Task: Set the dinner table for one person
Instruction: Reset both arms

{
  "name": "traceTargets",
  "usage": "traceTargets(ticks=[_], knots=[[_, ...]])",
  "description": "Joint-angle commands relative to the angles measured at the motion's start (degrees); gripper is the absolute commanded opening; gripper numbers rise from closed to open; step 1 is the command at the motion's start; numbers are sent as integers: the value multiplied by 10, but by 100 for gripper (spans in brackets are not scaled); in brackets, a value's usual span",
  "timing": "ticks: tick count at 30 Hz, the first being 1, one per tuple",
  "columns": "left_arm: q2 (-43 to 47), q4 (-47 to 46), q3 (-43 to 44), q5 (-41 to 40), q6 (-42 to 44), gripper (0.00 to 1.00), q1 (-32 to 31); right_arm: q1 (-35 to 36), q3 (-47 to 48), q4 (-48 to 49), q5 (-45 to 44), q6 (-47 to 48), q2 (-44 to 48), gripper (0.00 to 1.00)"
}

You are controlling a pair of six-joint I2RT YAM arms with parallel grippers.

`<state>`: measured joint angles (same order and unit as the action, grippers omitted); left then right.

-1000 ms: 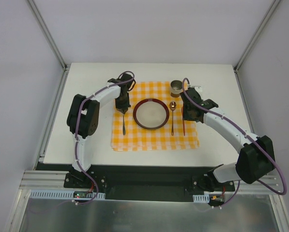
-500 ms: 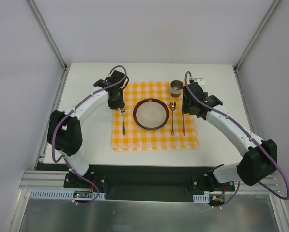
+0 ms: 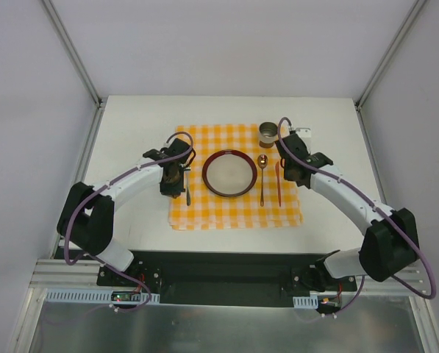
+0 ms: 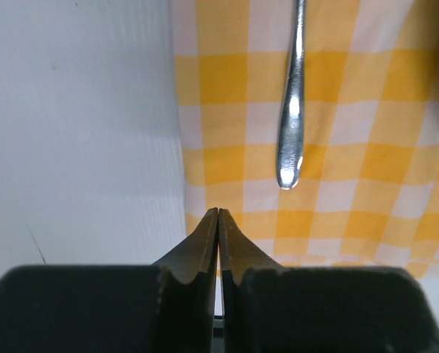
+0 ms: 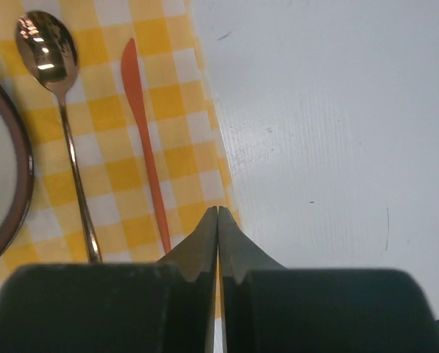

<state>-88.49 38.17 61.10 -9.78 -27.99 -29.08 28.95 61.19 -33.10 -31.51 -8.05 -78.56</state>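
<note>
Drawing my left arm back along the fork (image 4: 291,132) toward the near edge, I am keeping my left tool (image 4: 218,213) and right tool (image 5: 218,212) pressed fully together, holding nothing. Fork, plate (image 3: 229,173), spoon (image 5: 46,44) and knife (image 5: 142,125) are lying on the checkered mat (image 3: 204,213) in the middle of the white worktop (image 3: 131,132), the cup (image 3: 268,134) at its far right corner. I am judging the setting as nearly finished.

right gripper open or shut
Shut and empty: the right gripper has its fingertips pressed together, nothing between them, over the cloth edge.
</note>
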Motion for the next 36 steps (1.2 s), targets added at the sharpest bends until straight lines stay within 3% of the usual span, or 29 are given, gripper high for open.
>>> traceTargets(ticks=[1,16,30,35,36], knots=[[25,-16,-40,-26,-18,0,-2,-4,-17,23,-17,-35,-46,0],[-7,-29,-40,-15,-10,0,-2,-13,-74,72,35,-70,-79,0],[43,-28,-20,-74,9,0,-2,-39,-63,94,-32,-42,-45,1],[70,-27,-19,-105,15,4,-1,-38,-86,117,-67,-20,27,15],[75,-24,-16,-110,17,7,0,-39,-92,123,-68,-15,38,23]])
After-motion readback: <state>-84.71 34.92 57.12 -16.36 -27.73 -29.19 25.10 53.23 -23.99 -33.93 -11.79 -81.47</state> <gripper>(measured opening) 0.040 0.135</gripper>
